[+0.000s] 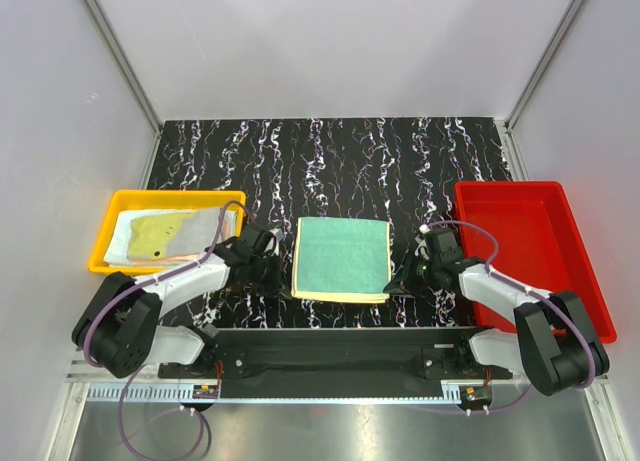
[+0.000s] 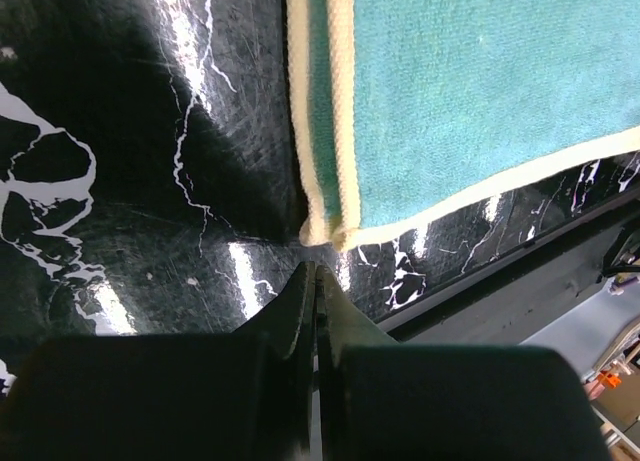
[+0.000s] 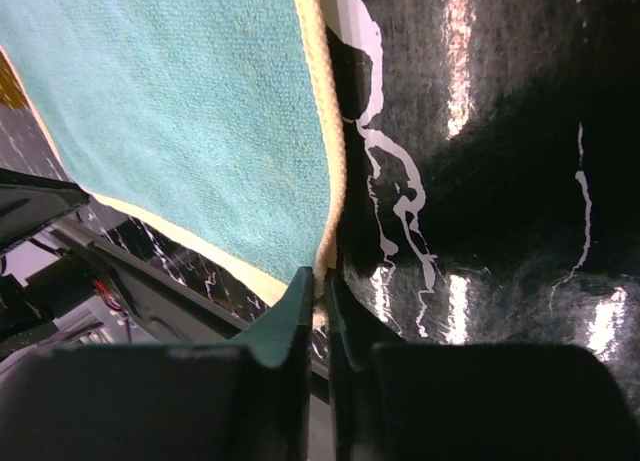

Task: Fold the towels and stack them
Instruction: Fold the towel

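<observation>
Green towel (image 1: 341,258) between left gripper (image 1: 270,271) and right gripper (image 1: 405,278), yellow tray (image 1: 175,195) and red tray (image 1: 520,231) outermost.

Left arm (image 1: 185,279): at 8 o'clock in the overhead view; pale grey links between bulky, rounded black joints.
Right arm (image 1: 490,286): at 4 o'clock; the same pale grey links and black joints.
Cables (image 1: 465,222): thin and purple-grey, one arching along each arm, another trailing below the left base at 7 o'clock.
Base rail (image 1: 340,353): black bar at 6 o'clock joining both bases, with small orange-red tags near its ends.
Left gripper (image 2: 315,273): two dark, green-tinged fingers tapering to thin tips.
Right gripper (image 3: 322,279): matching dark tapered fingers.
</observation>
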Tool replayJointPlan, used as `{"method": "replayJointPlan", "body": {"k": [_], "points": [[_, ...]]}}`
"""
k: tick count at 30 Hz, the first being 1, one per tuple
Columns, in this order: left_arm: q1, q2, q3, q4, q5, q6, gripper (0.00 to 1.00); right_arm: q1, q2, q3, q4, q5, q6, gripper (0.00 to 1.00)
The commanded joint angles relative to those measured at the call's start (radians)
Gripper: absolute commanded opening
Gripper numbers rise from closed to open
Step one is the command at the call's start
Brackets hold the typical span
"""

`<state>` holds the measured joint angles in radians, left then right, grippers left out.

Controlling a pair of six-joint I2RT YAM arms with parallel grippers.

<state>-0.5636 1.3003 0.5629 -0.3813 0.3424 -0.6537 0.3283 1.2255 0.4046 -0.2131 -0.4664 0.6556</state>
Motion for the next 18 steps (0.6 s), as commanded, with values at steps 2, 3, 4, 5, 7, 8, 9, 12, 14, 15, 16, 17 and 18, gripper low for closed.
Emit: {"method": "replayJointPlan", "body": {"k": [2,3,4,5,7,8,9,12,14,15,16,17,18], "points": [[-0.002,0.022,-0.008,0.056,-0.026,0.002,0.00,0.009,-0.007,-0.015,0.090,-0.031,0.009,0.23],[-0.004,0.024,-0.006,0.056,-0.028,0.003,0.00,0.009,-0.009,-0.016,0.093,-0.032,0.012,0.24],[-0.004,0.024,-0.005,0.055,-0.029,0.005,0.00,0.009,-0.014,-0.021,0.092,-0.032,0.013,0.24],[-0.004,0.022,0.000,0.052,-0.037,0.008,0.00,0.011,-0.018,-0.021,0.092,-0.035,0.012,0.25],[-0.004,0.004,0.009,0.036,-0.049,0.020,0.00,0.011,-0.021,-0.021,0.090,-0.038,0.018,0.26],[-0.004,-0.007,0.021,0.030,-0.051,0.025,0.00,0.009,-0.029,-0.023,0.089,-0.035,0.019,0.27],[-0.002,-0.031,0.032,0.030,-0.052,0.028,0.09,0.011,-0.032,-0.024,0.084,-0.032,0.019,0.26],[-0.004,-0.059,0.042,0.047,-0.045,0.031,0.16,0.011,-0.041,-0.023,0.077,-0.029,0.021,0.26],[-0.004,-0.067,0.034,0.093,-0.019,0.025,0.22,0.009,-0.044,-0.023,0.075,-0.026,0.019,0.26],[-0.002,-0.062,0.028,0.107,-0.010,0.022,0.23,0.011,-0.044,-0.024,0.075,-0.025,0.016,0.26],[-0.004,-0.050,0.025,0.117,-0.002,0.019,0.25,0.011,-0.043,-0.023,0.072,-0.023,0.013,0.25],[-0.004,-0.042,0.022,0.139,0.013,0.019,0.26,0.011,-0.041,-0.024,0.070,-0.023,0.013,0.25],[-0.002,-0.033,0.020,0.147,0.018,0.022,0.27,0.011,-0.041,-0.024,0.070,-0.023,0.012,0.25]]}}
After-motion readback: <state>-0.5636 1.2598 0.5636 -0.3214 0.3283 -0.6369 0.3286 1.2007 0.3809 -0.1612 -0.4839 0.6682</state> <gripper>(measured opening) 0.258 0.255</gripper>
